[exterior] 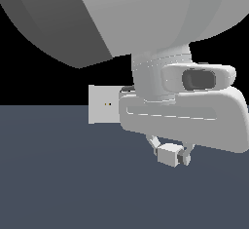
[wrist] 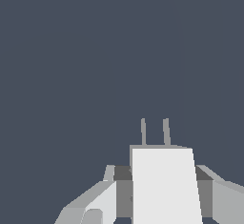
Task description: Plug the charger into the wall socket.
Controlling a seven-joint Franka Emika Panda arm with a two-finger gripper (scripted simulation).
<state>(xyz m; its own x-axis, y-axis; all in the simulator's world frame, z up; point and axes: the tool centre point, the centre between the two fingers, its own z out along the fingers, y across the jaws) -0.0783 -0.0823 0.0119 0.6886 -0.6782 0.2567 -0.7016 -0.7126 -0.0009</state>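
The charger [exterior: 168, 155] is a small white cube held under the arm's hand, above the dark floor. My gripper [exterior: 170, 154] is shut on the charger, one finger on each side of it. In the wrist view the charger [wrist: 165, 185] fills the space between the fingers [wrist: 123, 189], and its two thin prongs [wrist: 155, 132] stick out ahead over bare floor. The wall socket [exterior: 104, 104] is a flat upright white panel with two tiny holes, standing farther back toward the exterior view's left; the arm's hand hides its right edge. The wrist view does not show the socket.
The arm's large grey links [exterior: 121, 13] fill the upper part of the exterior view. The dark blue-grey floor [exterior: 58, 174] spreads around the socket and below the gripper.
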